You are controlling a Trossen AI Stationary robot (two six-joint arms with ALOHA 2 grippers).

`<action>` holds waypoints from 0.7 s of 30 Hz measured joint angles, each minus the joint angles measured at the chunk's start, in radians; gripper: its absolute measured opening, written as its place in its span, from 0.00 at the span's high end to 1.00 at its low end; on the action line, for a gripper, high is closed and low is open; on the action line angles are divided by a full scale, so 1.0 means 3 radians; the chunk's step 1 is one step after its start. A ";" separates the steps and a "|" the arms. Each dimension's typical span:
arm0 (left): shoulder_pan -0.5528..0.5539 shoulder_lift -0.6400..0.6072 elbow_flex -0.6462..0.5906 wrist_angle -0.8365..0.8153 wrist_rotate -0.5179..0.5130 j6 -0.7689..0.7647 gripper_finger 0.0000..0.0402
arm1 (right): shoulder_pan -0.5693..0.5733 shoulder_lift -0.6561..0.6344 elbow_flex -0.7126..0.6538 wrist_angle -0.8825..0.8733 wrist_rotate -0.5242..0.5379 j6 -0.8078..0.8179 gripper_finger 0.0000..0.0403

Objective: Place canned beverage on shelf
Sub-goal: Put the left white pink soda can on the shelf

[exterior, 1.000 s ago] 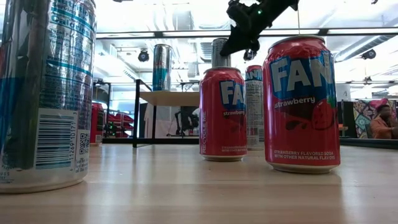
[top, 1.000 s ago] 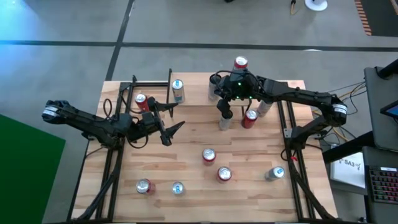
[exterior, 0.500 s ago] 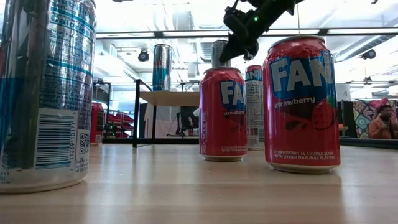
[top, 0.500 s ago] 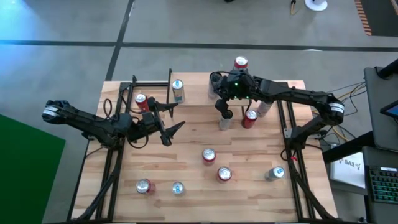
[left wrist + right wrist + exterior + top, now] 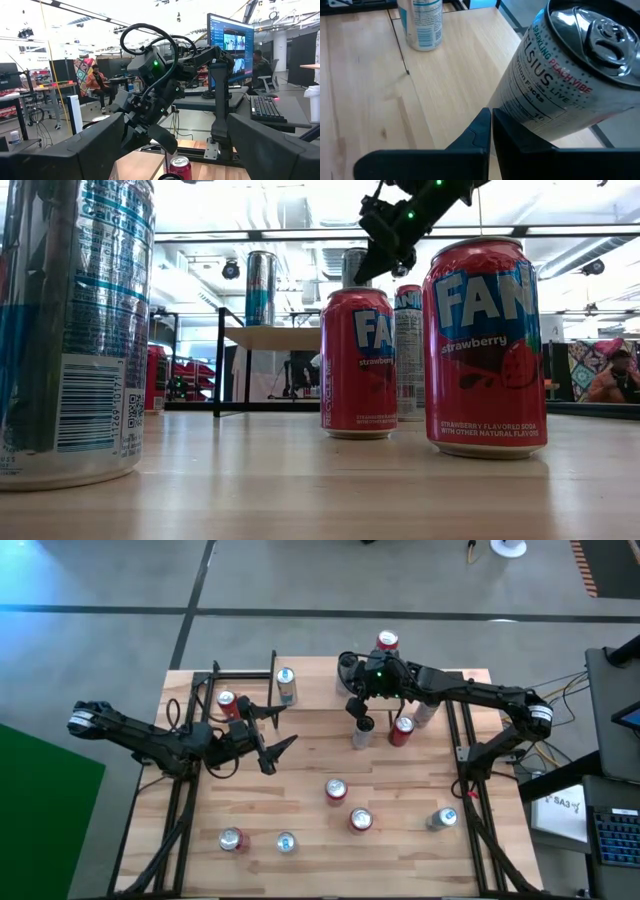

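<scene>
Cans are scattered over the table [image 5: 310, 780], and none of them has shifted in the past second; only the right arm has moved.

On the left, the left tool [image 5: 289, 725] hangs over the wood with its jaws spread and nothing between them, where it was a second ago. A red can [image 5: 227, 702] stands just behind it.

Next comes the shelf [image 5: 275, 337], which already carries a blue-and-white can [image 5: 286, 686] and looks to have free plank beside it.

Right of that, the right tool [image 5: 362, 722] has drawn slightly toward the shelf. In the low view it now reaches down to the tops of the cans. Its fingers [image 5: 480, 132] are pressed together and empty. The slim silver can [image 5: 555, 85] stands on the shelf right beside them, not gripped.

Another red can [image 5: 401, 730] stands just to the right of the silver one.

So no drink is in hand yet, and the step is probably still the approach. The clenched tool would have to open before it can close round the silver can. That tall, narrow can could tip if the closed fingers nudge it.
</scene>
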 joint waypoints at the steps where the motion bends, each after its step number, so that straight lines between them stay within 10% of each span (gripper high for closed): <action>1: 0.0000 0.0000 0.0000 0.0000 0.0000 0.0000 0.16 | 0.0000 0.0000 0.0000 -0.0008 -0.0001 0.0000 0.98; 21: 0.0000 0.0001 0.0000 -0.0056 0.0000 0.0009 0.16 | -0.0029 0.0019 0.0000 -0.0140 0.0002 -0.0384 0.98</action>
